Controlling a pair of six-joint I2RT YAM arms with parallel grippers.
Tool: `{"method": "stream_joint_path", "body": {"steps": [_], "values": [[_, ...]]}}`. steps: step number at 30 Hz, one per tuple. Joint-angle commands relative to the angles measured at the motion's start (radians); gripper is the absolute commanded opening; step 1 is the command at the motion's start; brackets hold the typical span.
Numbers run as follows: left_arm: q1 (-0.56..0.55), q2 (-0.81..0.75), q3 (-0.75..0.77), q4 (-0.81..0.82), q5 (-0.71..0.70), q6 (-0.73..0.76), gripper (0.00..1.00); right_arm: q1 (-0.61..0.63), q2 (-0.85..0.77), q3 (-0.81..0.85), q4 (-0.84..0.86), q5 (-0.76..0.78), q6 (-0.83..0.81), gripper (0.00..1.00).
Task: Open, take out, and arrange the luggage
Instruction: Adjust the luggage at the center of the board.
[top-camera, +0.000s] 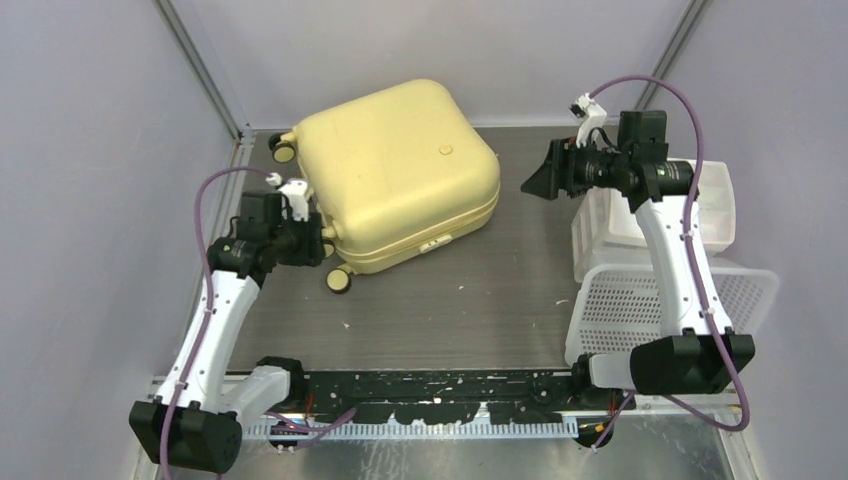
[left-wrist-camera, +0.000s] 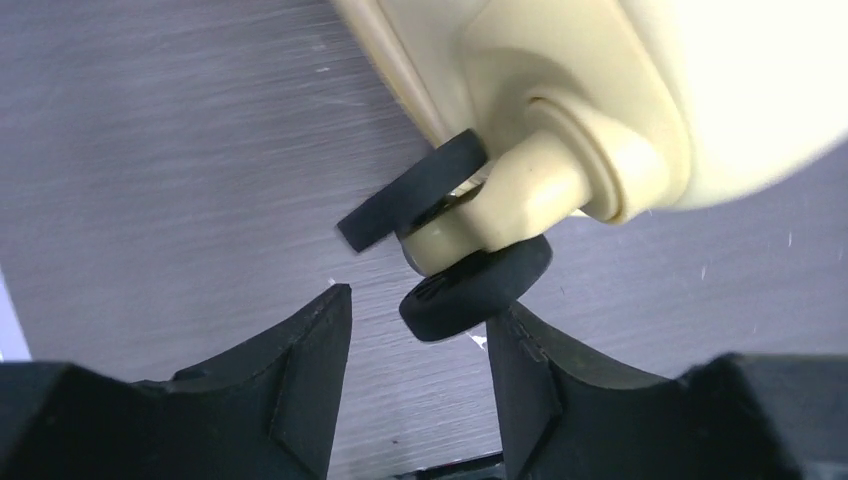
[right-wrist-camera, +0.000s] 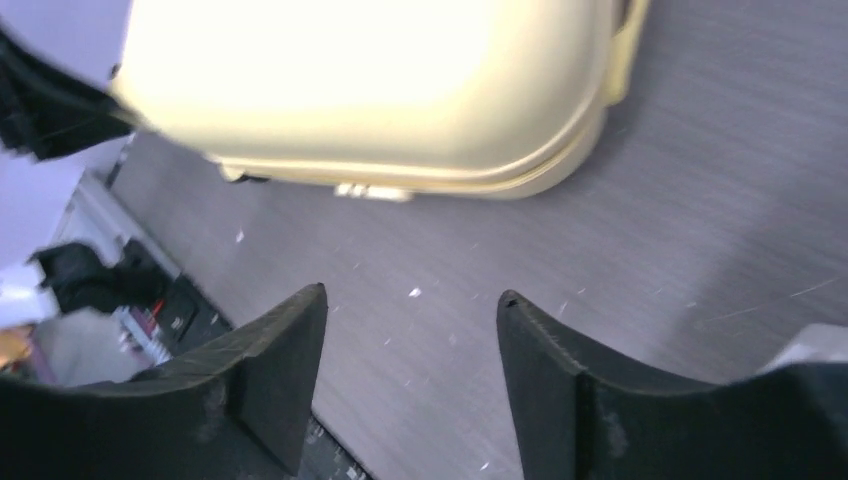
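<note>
Here the luggage (top-camera: 395, 170) lies just before the spread left hand (left-wrist-camera: 418, 305), a caster (left-wrist-camera: 475, 285) perhaps touching it.

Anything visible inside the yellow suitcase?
No. The suitcase lies shut on the table, both shell halves together, so its interior is fully covered. Only the outer shell and caster wheels show.

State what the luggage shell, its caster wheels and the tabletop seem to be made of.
Luggage shell: hard moulded plastic, pale yellow, satin; smooth rounded corners with soft glare. Caster wheels: probably rubber or plastic, matte black, no shine. Tabletop: grey brushed-looking surface, metal or laminate; fine parallel streaks.
</note>
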Motion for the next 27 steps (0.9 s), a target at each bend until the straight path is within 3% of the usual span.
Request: {"method": "stream_joint_path", "body": {"steps": [1,4,5,7,11,18,22,27], "values": [[0.083,-0.055,0.105,0.028,-0.122,-0.209,0.2,0.053,0.094,0.105,0.184,0.243,0.136,0.61],[0.083,-0.144,0.18,0.039,-0.021,-0.301,0.69,0.086,0.189,0.172,0.204,0.356,0.119,0.42],[0.084,-0.172,0.197,0.048,-0.046,-0.327,0.8,0.096,0.221,0.19,0.214,0.38,0.118,0.36],[0.084,-0.206,0.209,0.071,-0.125,-0.346,0.9,0.11,0.283,0.221,0.247,0.419,0.129,0.27],[0.106,-0.099,0.21,0.127,-0.197,-0.344,0.97,0.146,0.406,0.285,0.303,0.463,0.177,0.22],[0.356,0.216,0.219,0.365,0.069,-0.547,0.98,0.194,0.601,0.403,0.329,0.622,0.197,0.26],[0.418,0.419,0.268,0.435,0.189,-0.634,1.0,0.204,0.665,0.423,0.329,0.494,0.215,0.29],[0.419,0.524,0.255,0.6,0.387,-0.731,1.0,0.255,0.656,0.343,0.354,0.385,0.201,0.32]]}}
